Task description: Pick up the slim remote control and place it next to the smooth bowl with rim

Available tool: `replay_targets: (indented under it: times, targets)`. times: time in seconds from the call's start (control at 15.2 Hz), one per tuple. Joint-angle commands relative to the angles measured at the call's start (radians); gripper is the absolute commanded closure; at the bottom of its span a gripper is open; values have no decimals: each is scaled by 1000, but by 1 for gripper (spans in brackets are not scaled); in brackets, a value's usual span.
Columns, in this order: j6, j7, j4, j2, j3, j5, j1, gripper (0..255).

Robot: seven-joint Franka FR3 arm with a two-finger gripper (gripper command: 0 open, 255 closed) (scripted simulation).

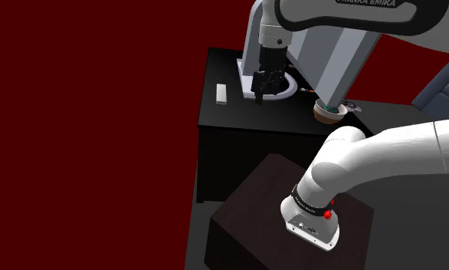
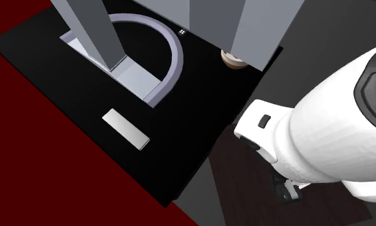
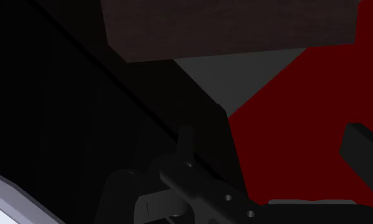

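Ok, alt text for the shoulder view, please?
A white robot arm reaches over a black table, its black gripper over a pale ring-shaped object, a slim white remote lying flat beside it. A small brown bowl sits toward the view's right.

Dim scenes; white arm (image 1: 391, 149) brightly lit; wrist view darkest.

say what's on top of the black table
A white remote, a pale ring-shaped stand and a small brown bowl. A grey panel covers part of the bowl and the arm part of the stand.
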Motion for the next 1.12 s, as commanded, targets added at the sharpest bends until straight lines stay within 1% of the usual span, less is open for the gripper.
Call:
replay_targets:
  times: [0.0, 0.53, 1.06]
  targets:
    - [0, 0, 0, 0, 0, 0, 0, 0]
    - [234, 63, 65, 271, -29, -16, -54, 0]
    - [405, 119, 206, 555, -66, -20, -98, 0]
